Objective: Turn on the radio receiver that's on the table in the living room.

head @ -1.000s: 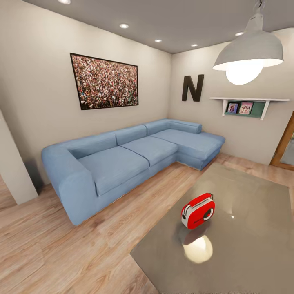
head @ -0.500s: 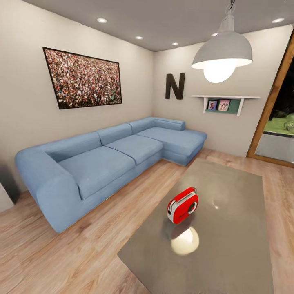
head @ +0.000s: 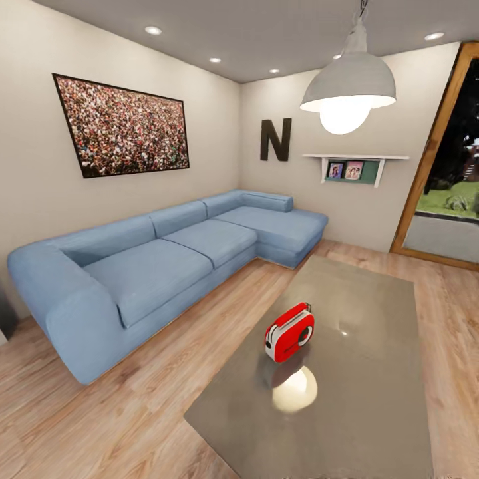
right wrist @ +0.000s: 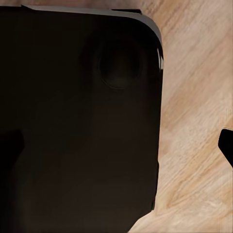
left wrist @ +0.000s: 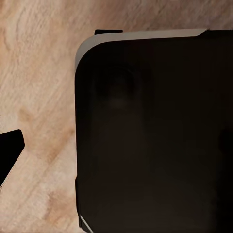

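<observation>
Compared with a moment ago, everything in the head view sits further left, so the camera has turned right; the furniture itself has not moved, and more of the wood-framed glass door (head: 436, 159) at the right now shows.

A blue sectional sofa (head: 159, 259) runs along the left wall and turns the far corner. Above it hangs a framed crowd picture (head: 122, 126). A dark letter N (head: 275, 139) is on the far wall, beside a white shelf (head: 354, 166) with small photos. A lit grey pendant lamp (head: 348, 83) hangs above the table. The floor (head: 133, 412) is light wood, and open floor lies between the sofa and the table.

In the left wrist view a black tip of the left gripper (left wrist: 9, 150) shows at one edge, over wood floor, beside a large dark rounded body. In the right wrist view a black tip of the right gripper (right wrist: 226, 145) shows the same way. I cannot tell how far either is open, and neither touches anything visible.

On the near left part of the table (head: 372, 399), a long low table with a glossy grey top, the radio receiver (head: 289, 332) stands upright. It is a small glossy red box with rounded edges, a white end face, a thin handle on top and a round dial on its side. The lamp's bright reflection lies on the tabletop just in front of it.
</observation>
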Robot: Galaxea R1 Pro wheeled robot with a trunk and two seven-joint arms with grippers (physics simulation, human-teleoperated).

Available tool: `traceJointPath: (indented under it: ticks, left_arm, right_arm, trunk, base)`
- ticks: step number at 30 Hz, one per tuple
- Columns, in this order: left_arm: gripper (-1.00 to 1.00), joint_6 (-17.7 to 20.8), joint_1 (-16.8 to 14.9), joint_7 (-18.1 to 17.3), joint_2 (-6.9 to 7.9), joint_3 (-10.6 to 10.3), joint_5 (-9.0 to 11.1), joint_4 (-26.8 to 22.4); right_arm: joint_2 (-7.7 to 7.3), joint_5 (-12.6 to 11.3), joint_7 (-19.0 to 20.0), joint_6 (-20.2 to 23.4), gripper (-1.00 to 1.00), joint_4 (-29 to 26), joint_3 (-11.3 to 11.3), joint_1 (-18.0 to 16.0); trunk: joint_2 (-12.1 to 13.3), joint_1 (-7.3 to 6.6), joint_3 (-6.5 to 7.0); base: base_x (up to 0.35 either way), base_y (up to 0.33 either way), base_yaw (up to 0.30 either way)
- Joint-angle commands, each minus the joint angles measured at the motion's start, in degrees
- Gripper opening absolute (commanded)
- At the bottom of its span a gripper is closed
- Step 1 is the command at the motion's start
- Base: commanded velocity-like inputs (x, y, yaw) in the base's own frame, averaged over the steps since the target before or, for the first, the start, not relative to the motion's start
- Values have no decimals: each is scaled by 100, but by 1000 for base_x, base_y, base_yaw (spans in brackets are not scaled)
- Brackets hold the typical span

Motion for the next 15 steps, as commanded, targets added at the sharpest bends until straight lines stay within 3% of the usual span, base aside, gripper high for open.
traceJointPath:
  ticks: [1,15]
  left_arm:
    - [100,0,0,-1,0,0,0,0]
    - [100,0,0,5,-2,0,0,0]
  right_arm:
    - [0,-4,1,0,100,0,-2,0]
    - [0,-7,-1,0,100,4,-5,0]
  trunk:
    - [0,0,0]
    - [0,0,0]
  base:
    - [0,0,-247]
    - [0,0,-281]
